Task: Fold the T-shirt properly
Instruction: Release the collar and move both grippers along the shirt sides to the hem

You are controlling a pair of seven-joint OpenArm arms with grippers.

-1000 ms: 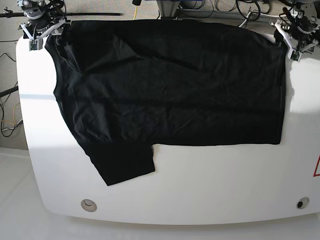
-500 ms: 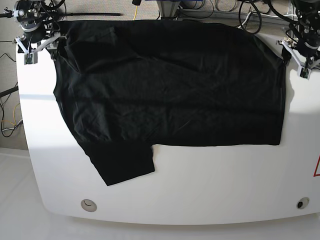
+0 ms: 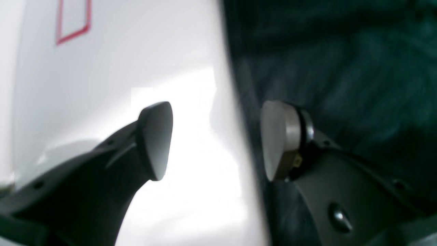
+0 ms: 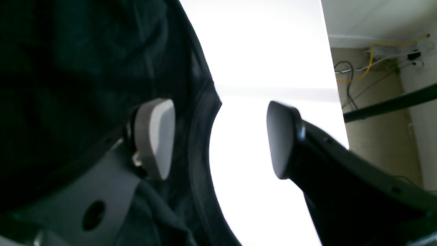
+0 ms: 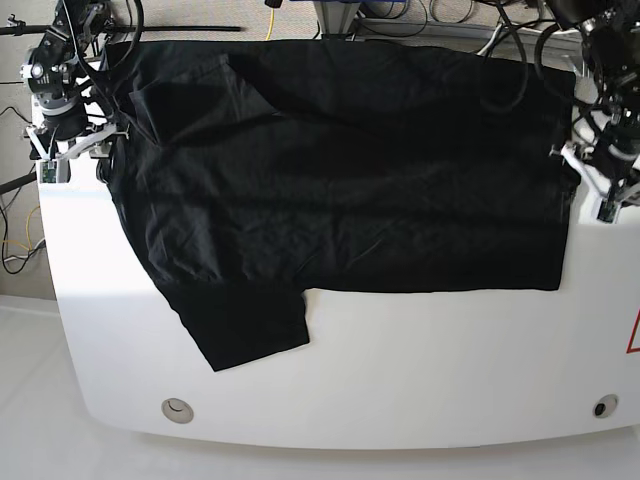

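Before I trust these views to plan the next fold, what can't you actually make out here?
- T-shirt: far edge and its collar, base view; black fabric blends, folds unreadable.
- Left pincer: left wrist view is blurred; whether the hem lies between the open jaws is unclear.
- Right pincer: open, its height over the shirt edge is not readable.
- Table: right edge cut off by the frame, base view.

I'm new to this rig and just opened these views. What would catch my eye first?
The black T-shirt covers most of the white table, one sleeve jutting toward the near edge at the base view's left. Both grippers flank it with jaws open: the right gripper at the shirt's left edge, the left gripper at its right edge.
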